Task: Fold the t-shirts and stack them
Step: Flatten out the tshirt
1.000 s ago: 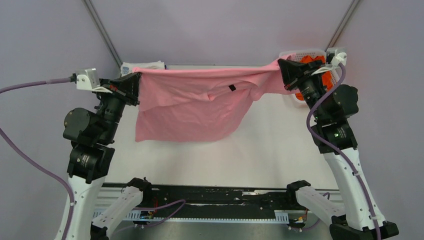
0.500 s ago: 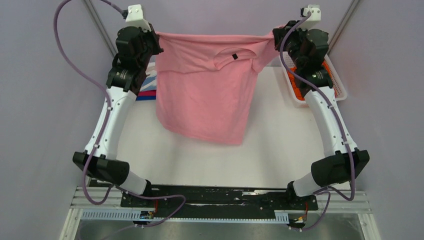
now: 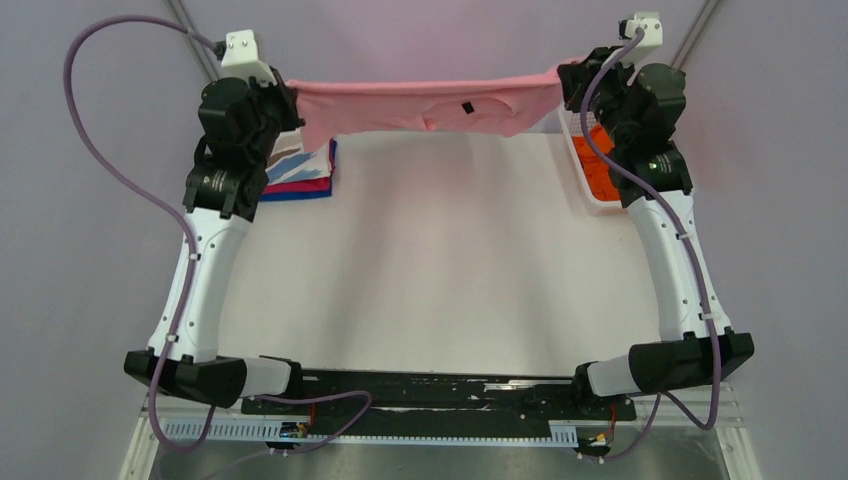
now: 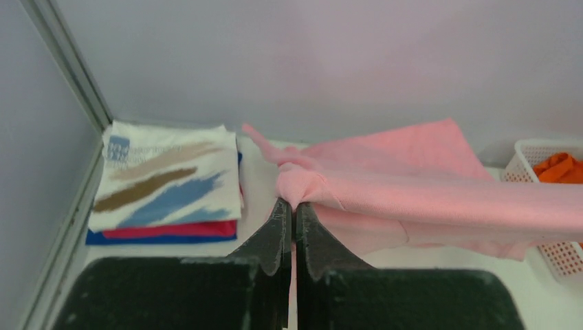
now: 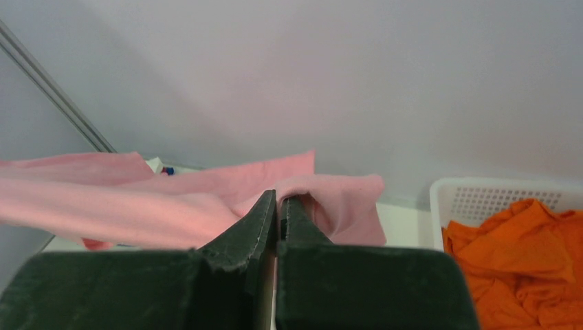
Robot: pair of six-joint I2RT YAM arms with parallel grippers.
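A light pink t-shirt [image 3: 430, 103] is stretched between my two grippers at the table's far edge, its body hanging out of sight behind. My left gripper [image 3: 290, 103] is shut on its left corner [image 4: 302, 184]. My right gripper [image 3: 565, 85] is shut on its right corner [image 5: 323, 196]. A folded stack [image 3: 300, 170] lies at the far left: the white tee with tan and blue streaks [image 4: 165, 182] on top, magenta and blue tees under it. An orange t-shirt [image 5: 529, 254] lies crumpled in the basket.
A white plastic lattice basket [image 3: 585, 185] stands at the far right edge of the table, under my right arm; it also shows in the right wrist view [image 5: 481, 196]. Grey walls and slanted metal poles [image 3: 195, 35] close in the back.
Both arms have reached farther back and carried the pink t-shirt from hanging over the table to the far edge. The folded stack has come into view.
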